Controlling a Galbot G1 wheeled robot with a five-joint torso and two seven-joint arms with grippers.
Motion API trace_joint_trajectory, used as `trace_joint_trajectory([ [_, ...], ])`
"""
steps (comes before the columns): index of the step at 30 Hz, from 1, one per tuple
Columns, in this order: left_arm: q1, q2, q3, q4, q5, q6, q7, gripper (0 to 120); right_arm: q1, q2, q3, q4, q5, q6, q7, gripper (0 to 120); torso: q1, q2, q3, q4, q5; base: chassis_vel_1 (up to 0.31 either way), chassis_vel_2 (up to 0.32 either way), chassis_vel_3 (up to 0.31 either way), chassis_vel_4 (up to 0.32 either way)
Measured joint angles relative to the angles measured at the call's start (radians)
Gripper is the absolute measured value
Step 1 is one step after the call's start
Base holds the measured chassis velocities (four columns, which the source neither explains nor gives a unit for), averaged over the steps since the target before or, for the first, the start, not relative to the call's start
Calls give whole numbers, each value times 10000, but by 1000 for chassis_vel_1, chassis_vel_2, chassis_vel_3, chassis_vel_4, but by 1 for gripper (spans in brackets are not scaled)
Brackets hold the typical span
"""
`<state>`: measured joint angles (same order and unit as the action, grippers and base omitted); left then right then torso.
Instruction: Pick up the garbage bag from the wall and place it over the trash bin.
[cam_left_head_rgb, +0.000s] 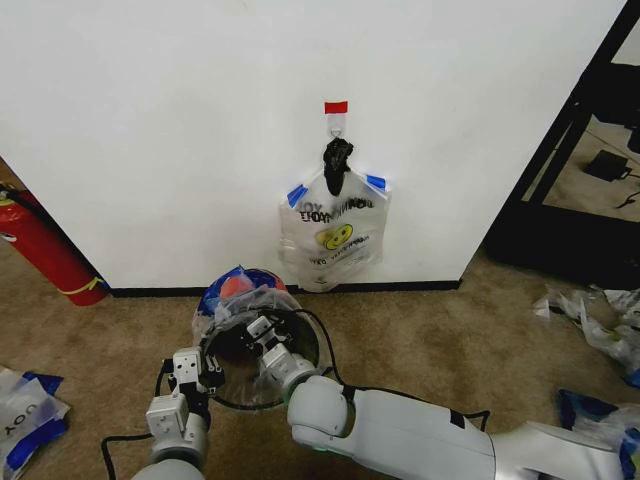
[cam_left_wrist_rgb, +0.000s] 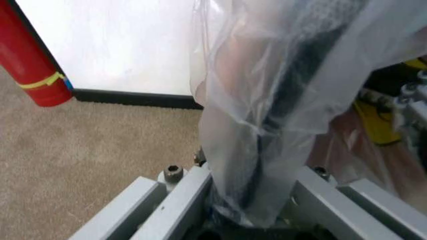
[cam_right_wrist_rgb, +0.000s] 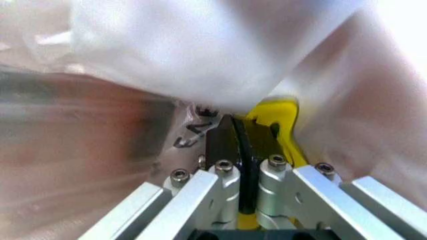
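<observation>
Plastic filled the space ahead of both claws. The left gripper (cam_left_head_rgb: 195, 372) sat at the near-left rim of the small round dark trash bin (cam_left_head_rgb: 235, 362), clenched on a bunched fold of the thin translucent whitish garbage bag (cam_left_head_rgb: 270, 300). In its wrist view the film (cam_left_wrist_rgb: 267, 125) rose straight up from between its fingers (cam_left_wrist_rgb: 170, 197). The right gripper (cam_left_head_rgb: 262, 335) reached over the bin's mouth just beside the left one. It was nipped tight on the bag's film, with black lettering and a yellow printed patch lying just past its fingertips (cam_right_wrist_rgb: 223, 150).

So the bag was off the plain white wall (cam_left_head_rgb: 180, 130) and draped over the bin, its far side puffed up beyond both claws (how far it had slid down that far rim could not be told).

Well beyond the claws, a similar printed bag (cam_left_head_rgb: 335, 235) hung flat against the wall under a black knotted lump (cam_left_head_rgb: 337, 160) and a red tape strip (cam_left_head_rgb: 336, 106).

To finish the fitting well, my judgement was that the two claws should draw the film apart and downward evenly. That would seat the bag's mouth outside the rim all round. Each grip should be held until its hem was below the lip, since such thin film would probably spring back or tear under a one-sided pull.
</observation>
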<state>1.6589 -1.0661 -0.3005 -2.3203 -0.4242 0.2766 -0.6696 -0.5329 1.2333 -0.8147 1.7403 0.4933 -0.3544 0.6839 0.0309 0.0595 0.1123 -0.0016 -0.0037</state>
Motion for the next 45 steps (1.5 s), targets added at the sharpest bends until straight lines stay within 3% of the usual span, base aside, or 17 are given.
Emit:
trace_joint_trajectory([
  [14, -186, 1, 60, 305, -55, -27, 44, 0, -164, -316, -279, 598, 6, 822, -938, 0, 0, 0, 0, 0, 1, 0, 0, 0, 0],
  [36, 396, -89, 222, -519, 283, -78, 360, 0, 244, 576, -13, -1203, 122, 1401, -589, 0, 0, 0, 0, 1, 0, 0, 0, 0, 0],
  [45, 173, 61, 79, -32, 291, -203, 368, 0, -51, 8, -219, 13, 646, 827, -617, 0, 0, 0, 0, 0, 0, 0, 0, 0, 0],
])
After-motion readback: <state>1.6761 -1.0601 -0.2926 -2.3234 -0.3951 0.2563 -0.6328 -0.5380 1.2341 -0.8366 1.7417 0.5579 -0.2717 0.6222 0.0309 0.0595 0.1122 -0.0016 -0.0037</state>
